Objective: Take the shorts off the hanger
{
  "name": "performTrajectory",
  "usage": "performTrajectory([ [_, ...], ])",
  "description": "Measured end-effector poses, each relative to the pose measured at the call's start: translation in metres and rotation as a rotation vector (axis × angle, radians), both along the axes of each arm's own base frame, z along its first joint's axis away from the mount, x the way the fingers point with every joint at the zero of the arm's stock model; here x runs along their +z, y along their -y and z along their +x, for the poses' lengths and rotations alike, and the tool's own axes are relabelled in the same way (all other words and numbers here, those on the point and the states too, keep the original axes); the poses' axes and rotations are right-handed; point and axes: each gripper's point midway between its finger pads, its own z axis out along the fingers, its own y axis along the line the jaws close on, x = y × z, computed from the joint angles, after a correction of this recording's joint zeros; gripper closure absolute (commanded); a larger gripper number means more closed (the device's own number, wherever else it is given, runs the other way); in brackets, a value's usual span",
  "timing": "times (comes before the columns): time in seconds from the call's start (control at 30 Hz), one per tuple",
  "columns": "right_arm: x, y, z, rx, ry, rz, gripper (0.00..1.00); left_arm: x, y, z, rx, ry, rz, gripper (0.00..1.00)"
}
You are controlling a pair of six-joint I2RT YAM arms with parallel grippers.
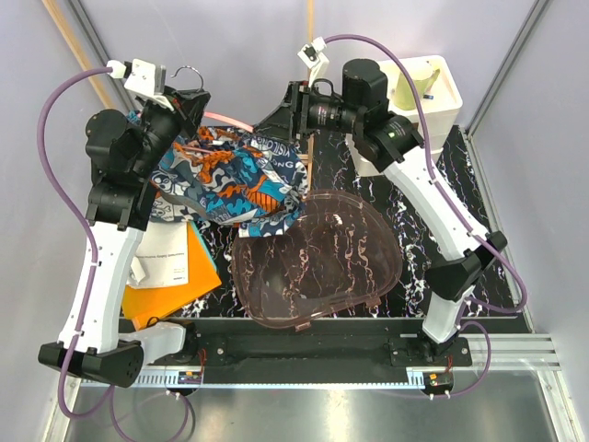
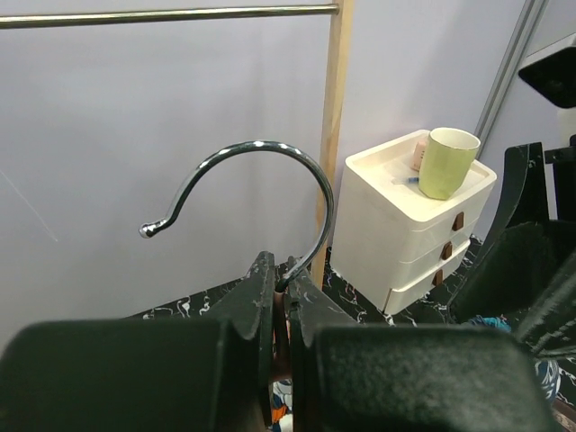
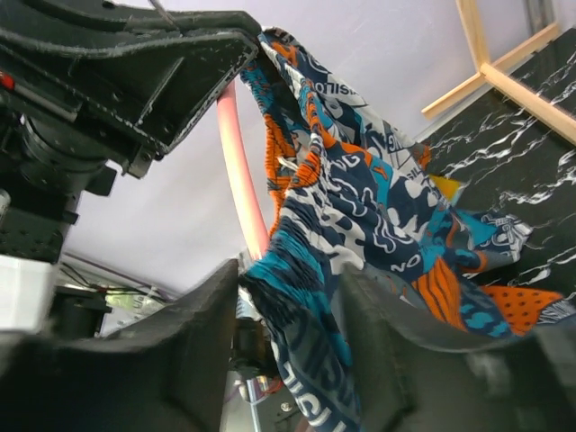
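The shorts point(image 1: 230, 175), in a blue, teal, orange and white print, hang bunched from the salmon-pink hanger point(image 1: 226, 119) above the table's back left. My left gripper point(image 1: 181, 99) is shut on the hanger's neck just below the metal hook point(image 2: 261, 148), as the left wrist view point(image 2: 281, 270) shows. My right gripper point(image 1: 287, 115) is at the hanger's right end. In the right wrist view it point(image 3: 292, 288) is open, and the shorts' gathered waistband point(image 3: 310, 243) sits between the fingers beside the pink hanger arm point(image 3: 238, 162).
A translucent pink tray point(image 1: 313, 258) lies at the table's middle front. An orange folder point(image 1: 170, 285) and white paper point(image 1: 166, 253) lie front left. A white drawer unit point(image 1: 419, 101) with a green cup point(image 2: 447, 162) stands back right. Wooden rods point(image 1: 311, 37) stand behind.
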Motion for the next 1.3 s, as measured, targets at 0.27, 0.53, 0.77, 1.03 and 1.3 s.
performTrajectory([
  [0.27,-0.002,-0.006,-0.003,0.038,-0.067,0.016,0.94,-0.004,-0.001,0.0,0.005,-0.007,-0.004,1.0],
  [0.53,-0.006,-0.008,-0.011,0.05,-0.076,0.013,1.0,-0.016,-0.009,0.006,0.066,-0.036,-0.046,1.0],
  [0.77,-0.006,0.0,-0.015,0.006,-0.061,0.03,0.76,-0.019,-0.004,0.001,0.053,-0.042,-0.083,1.0],
  [1.03,0.0,0.003,-0.011,-0.009,-0.079,0.075,0.71,-0.006,-0.01,-0.008,0.068,0.007,-0.101,1.0],
  [1.3,0.005,0.0,-0.015,0.026,-0.144,0.128,0.65,-0.003,-0.016,-0.008,0.09,0.028,-0.11,1.0],
])
